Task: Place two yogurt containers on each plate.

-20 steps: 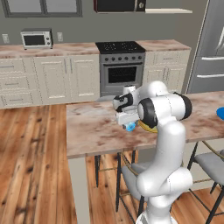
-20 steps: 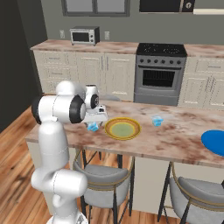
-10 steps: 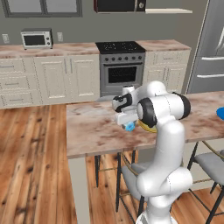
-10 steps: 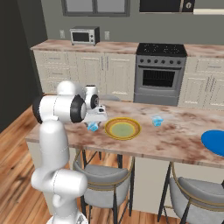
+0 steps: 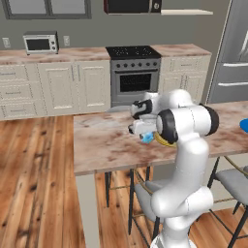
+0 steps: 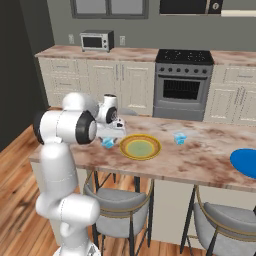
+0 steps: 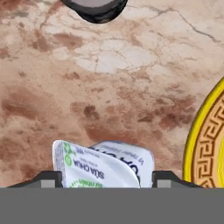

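the end effector (image 7: 103, 179) is low over the marbled tabletop (image 5: 104, 140), and in the hand view its two dark finger tips stand on either side of a yogurt container (image 7: 103, 165), a pale cup with a printed white foil lid, tilted so the lid faces the camera; the tips sit tight against the cup's sides, so the end effector looks clamped on it, though whether the cup is lifted or resting on the stone cannot be told. in the left base view the same yogurt container (image 5: 147, 138) shows as a small pale-blue patch under the hand, just beside the yellow-rimmed plate (image 5: 164, 142), most of which the arm hides. the right base view shows the cup (image 6: 108, 143) under the end effector (image 6: 111, 141) just left of that plate (image 6: 140, 147), whose greenish centre is bare. a second pale-blue yogurt container (image 6: 179, 137) stands on the tabletop beyond the plate's far right side, apart from it. the solid blue plate (image 6: 245, 162) lies well apart at the right edge of the picture, also bare in the part that shows. at the top of the hand view a dark round cup (image 7: 96, 8) with a lighter top sits on the stone, cut by the frame's edge, and the yellow plate's patterned rim (image 7: 205, 148) curves in at the right.
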Controlling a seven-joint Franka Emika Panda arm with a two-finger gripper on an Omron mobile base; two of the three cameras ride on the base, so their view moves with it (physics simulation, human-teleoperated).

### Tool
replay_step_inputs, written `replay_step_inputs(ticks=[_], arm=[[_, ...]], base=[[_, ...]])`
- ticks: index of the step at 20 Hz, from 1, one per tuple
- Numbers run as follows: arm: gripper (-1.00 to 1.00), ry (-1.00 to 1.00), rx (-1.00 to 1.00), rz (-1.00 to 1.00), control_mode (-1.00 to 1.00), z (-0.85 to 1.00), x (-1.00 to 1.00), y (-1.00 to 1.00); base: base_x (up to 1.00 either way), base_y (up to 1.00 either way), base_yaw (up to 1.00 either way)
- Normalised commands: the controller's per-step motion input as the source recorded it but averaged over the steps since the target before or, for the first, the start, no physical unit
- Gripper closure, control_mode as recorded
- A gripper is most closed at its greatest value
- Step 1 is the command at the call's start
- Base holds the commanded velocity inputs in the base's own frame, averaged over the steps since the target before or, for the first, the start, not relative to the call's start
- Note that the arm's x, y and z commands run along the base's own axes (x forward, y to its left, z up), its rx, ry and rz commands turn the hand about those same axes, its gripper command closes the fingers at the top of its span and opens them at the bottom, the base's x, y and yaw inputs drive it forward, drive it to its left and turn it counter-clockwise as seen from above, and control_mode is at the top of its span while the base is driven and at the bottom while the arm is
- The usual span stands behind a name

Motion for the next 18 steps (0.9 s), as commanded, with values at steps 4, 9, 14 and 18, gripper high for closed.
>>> replay_step_inputs(ticks=[4, 9, 14, 18], arm=[[1.0, 0.0, 0.19, -0.11, -1.0, 0.81, -0.15, -0.46], [1.0, 0.0, 0.11, -0.04, -1.0, 0.58, -0.01, -0.49], [1.0, -0.01, 0.0, 0.0, -1.0, 0.05, 0.0, -0.48], [1.0, -0.07, 0.0, 0.0, -1.0, -0.12, 0.0, -0.31]], base=[[0.0, 0.0, 0.0], [0.0, 0.0, 0.0], [0.0, 0.0, 0.0], [0.0, 0.0, 0.0]])
